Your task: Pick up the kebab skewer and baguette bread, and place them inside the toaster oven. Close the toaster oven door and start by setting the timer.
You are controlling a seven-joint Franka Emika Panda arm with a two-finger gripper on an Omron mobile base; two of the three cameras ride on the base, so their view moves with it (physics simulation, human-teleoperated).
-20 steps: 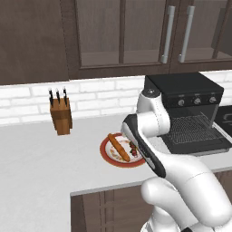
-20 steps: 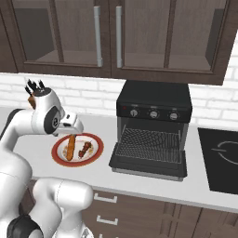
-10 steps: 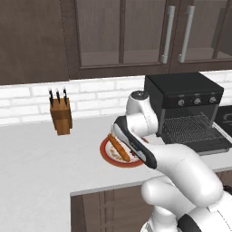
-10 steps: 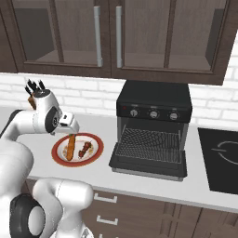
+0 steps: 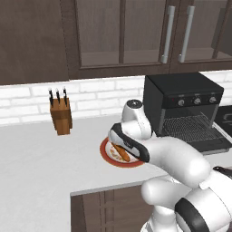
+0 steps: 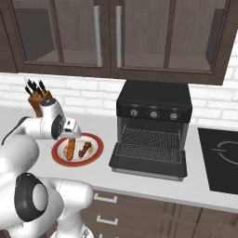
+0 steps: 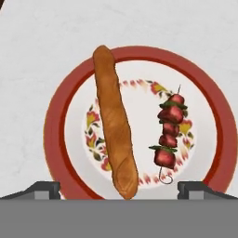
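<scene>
Hovering directly over the plate, my gripper hangs with its fingers spread wide and holding nothing, one finger tip at each lower corner of the hand view. Between and just beyond them lie both foods, side by side and apart. The baguette bread runs lengthwise away from me, its near end between my fingers, its far end over the red rim. The kebab skewer lies roughly parallel, shorter, toward my right finger. My guess is the fingers already straddle the bread across its width, so a straight descent should serve. Farther right, the toaster oven stands with its toaster oven door dropped open. A knife block sits back left, clear of my path.
</scene>
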